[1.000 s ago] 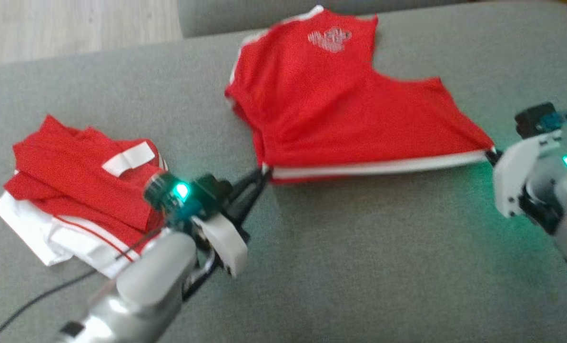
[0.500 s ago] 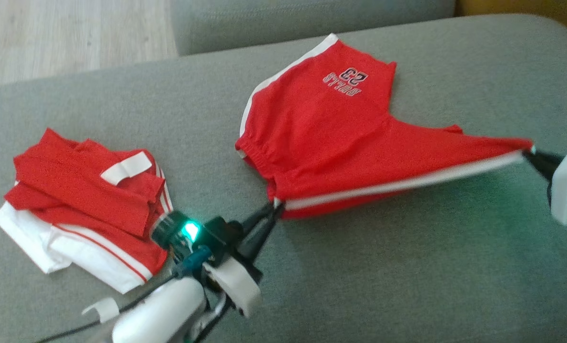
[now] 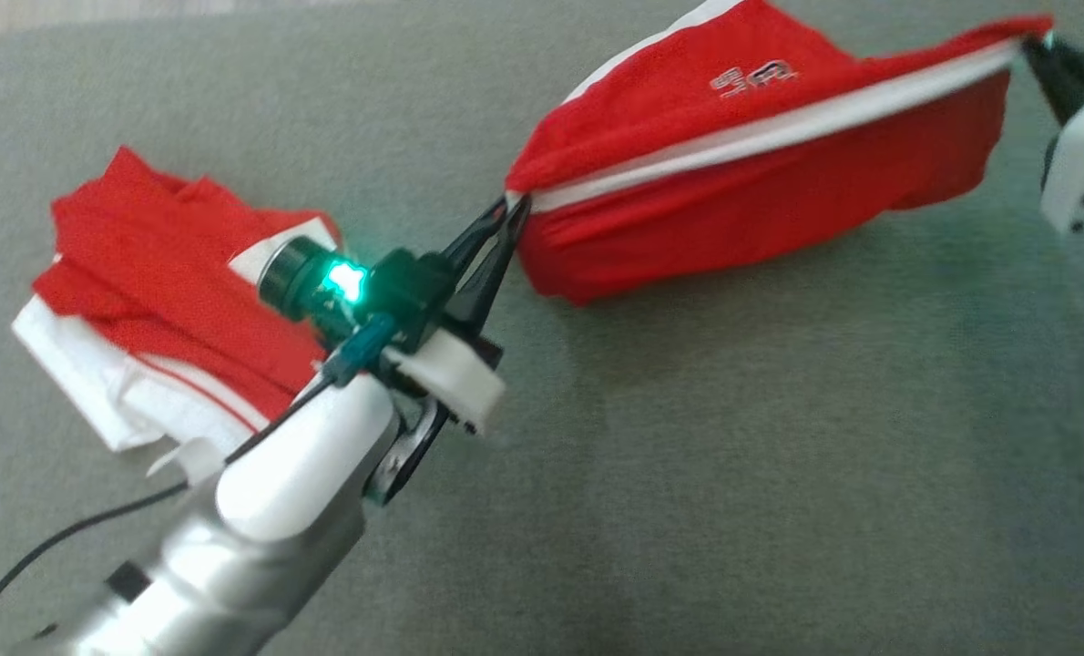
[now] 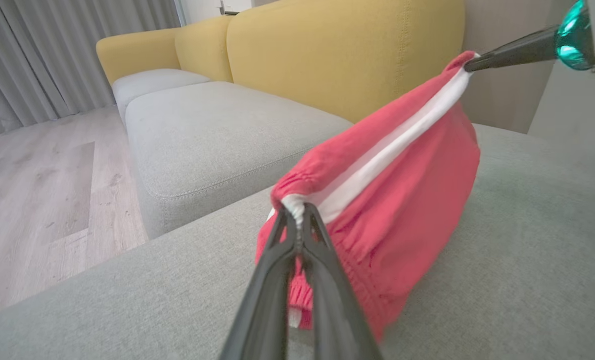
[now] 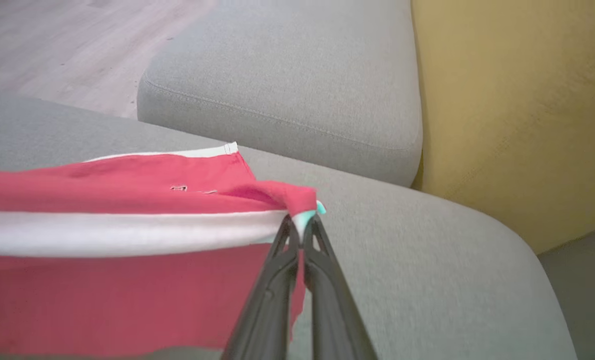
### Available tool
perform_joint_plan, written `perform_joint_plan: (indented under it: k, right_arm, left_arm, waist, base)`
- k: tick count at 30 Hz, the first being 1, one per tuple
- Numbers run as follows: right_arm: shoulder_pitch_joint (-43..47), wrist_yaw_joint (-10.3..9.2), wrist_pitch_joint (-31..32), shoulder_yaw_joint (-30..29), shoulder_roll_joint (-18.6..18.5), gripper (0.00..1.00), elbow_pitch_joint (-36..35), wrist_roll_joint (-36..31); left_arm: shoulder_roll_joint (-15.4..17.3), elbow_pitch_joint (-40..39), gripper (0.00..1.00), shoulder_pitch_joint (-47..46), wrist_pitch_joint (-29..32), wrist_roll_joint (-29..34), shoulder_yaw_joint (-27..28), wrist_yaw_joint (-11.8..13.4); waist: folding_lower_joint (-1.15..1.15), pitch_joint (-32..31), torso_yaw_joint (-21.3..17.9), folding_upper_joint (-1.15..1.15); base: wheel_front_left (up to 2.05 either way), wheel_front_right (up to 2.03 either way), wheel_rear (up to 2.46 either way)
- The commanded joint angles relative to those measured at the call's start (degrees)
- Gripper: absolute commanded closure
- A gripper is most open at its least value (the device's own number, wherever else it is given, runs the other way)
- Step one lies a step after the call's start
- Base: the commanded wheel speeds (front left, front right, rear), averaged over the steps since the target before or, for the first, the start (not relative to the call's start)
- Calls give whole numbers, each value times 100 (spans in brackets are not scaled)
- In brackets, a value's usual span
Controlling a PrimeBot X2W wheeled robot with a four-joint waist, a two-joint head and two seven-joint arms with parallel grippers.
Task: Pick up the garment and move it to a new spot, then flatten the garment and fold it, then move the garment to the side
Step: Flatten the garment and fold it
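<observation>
The garment (image 3: 761,173) is a pair of red shorts with a white side stripe, hanging stretched between my two grippers above the grey cushion (image 3: 733,456). My left gripper (image 3: 513,202) is shut on its gathered waistband corner; the left wrist view has the garment (image 4: 392,200) hanging down from the left gripper (image 4: 300,212). My right gripper (image 3: 1034,41) is shut on the far hem corner at the upper right. In the right wrist view the garment (image 5: 127,260) droops left of the right gripper (image 5: 300,227). The lower fold brushes the cushion.
A pile of folded red and white clothes (image 3: 141,310) lies on the cushion at the left, just behind my left wrist. A second grey seat cushion (image 4: 212,130), a yellow sofa back (image 4: 337,55) and wooden floor (image 4: 37,190) lie beyond.
Both grippers have raised the striped edge of the garment, so it now hangs folded over instead of lying spread on the cushion. The head camera has shifted too.
</observation>
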Motion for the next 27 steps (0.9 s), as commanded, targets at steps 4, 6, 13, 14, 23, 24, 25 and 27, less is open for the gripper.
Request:
perform_joint_plan:
  k: [4,6,13,14,23,24,25,27]
  right_arm:
    - [-713,-5,-191,18,179,100,460,-377]
    - [-989,-5,-250,45,244,100,711,-526]
    - [-1754,-5,-483,138,335,100,1587,-821]
    - [-1822,-5,-510,183,324,100,1711,-864]
    - [-2302,-5,-980,469,338,100,2454,-1161]
    - [-2359,-5,-1047,460,343,100,2539,-1164]
    - [-2416,-5,-1125,460,349,100,2619,-1180]
    - [-2517,-5,-1283,482,365,100,2762,-1246]
  left_arm:
    - [-214,231,100,-577,-20,-64,229,-74]
    - [-356,385,100,-721,-31,-65,206,-114]
    - [-809,924,100,-1104,-284,-65,161,-230]
    - [-880,1001,100,-1131,-332,-79,154,-247]
    - [-1203,1542,100,-1401,-619,-28,-25,-331]
    - [-1226,1591,100,-1430,-640,-33,-42,-339]
    - [-1247,1636,100,-1457,-661,-40,-59,-345]
    - [-1283,1715,100,-1510,-702,-68,-82,-352]
  waist:
    - [-1,443,438,0]
    - [-1,603,567,0]
    - [-1,1078,987,0]
    - [-1,1122,1045,0]
    - [-1,1327,1299,0]
    - [-1,1340,1318,0]
    - [-1,1352,1335,0]
    - [-1,1377,1367,0]
  base:
    - [0,0,0]
    - [0,0,0]
    - [0,0,0]
    - [0,0,0]
    - [0,0,0]
    - [0,0,0]
    - [0,0,0]
    - [0,0,0]
